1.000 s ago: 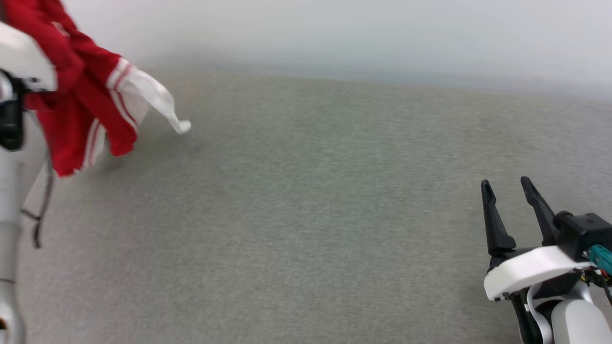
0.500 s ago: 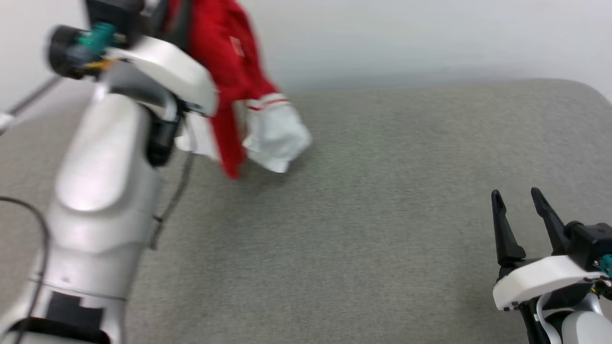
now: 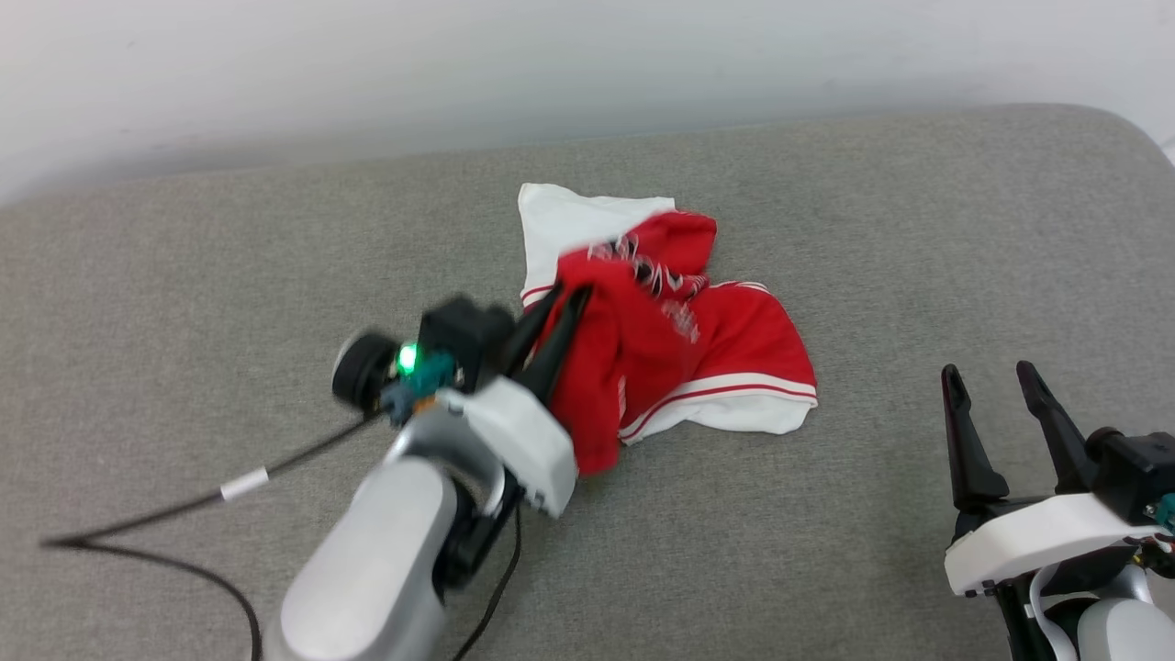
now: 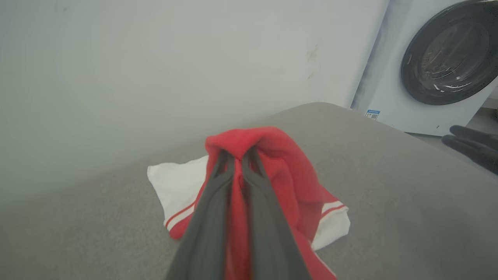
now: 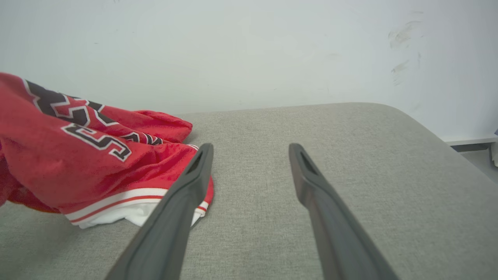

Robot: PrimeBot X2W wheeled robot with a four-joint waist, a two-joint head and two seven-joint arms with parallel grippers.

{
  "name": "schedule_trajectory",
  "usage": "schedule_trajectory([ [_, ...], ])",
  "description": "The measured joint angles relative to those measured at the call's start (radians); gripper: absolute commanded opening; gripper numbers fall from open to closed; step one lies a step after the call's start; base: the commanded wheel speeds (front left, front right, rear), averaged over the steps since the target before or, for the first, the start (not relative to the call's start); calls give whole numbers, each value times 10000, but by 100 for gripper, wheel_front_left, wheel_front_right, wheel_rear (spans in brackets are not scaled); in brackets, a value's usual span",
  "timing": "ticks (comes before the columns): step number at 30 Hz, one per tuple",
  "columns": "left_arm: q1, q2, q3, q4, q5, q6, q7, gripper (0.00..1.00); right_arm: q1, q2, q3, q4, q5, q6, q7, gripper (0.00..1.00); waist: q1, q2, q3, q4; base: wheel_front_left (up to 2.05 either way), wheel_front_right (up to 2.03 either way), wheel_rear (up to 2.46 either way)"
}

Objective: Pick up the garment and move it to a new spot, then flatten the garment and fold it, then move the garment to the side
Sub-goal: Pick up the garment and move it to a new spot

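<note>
The garment, a red jersey with white sleeves and black lettering, lies crumpled in the middle of the grey padded surface. My left gripper is shut on a bunched red fold at its left edge. In the left wrist view the fingers pinch the red cloth that drapes over their tips. My right gripper stands open at the lower right, apart from the garment. The right wrist view shows the garment left of the spread fingers.
A pale wall runs along the far edge of the surface. A black cable trails from my left arm across the near left. A white washing machine stands past the surface's rounded right end.
The head camera has swung. My left gripper has brought the garment down from hanging in the air onto the surface, where it now lies in a heap. The right gripper stays open.
</note>
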Motion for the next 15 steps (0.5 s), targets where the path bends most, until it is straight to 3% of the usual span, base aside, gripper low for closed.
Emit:
schedule_trajectory([
  [7, 1614, 209, -368, 548, -79, 359, 259, 3, -217, 2, 38, 115, 109, 0, -117, 100, 1, 0, 269, 337, 0, 0, 0],
  [8, 1705, 182, -412, 685, -81, 362, 259, 34, -224, 2, 48, 132, 109, 0, -119, 100, 0, 0, 285, 391, 0, 0, 0],
  [9, 1784, 115, -424, 796, -132, 362, 242, 95, -250, 0, 50, 155, 100, -2, -119, 100, 0, 0, 300, 439, 0, 0, 0],
  [10, 1825, 79, -466, 903, -155, 364, 211, 100, -276, 2, 48, 184, 75, 0, -121, 100, 1, 0, 299, 482, 0, 0, 0],
  [15, 1813, -59, -546, 1066, 4, 451, -403, 100, -355, 2, 21, 267, 33, 0, -127, 100, 1, 0, 155, 653, 0, 0, 0],
])
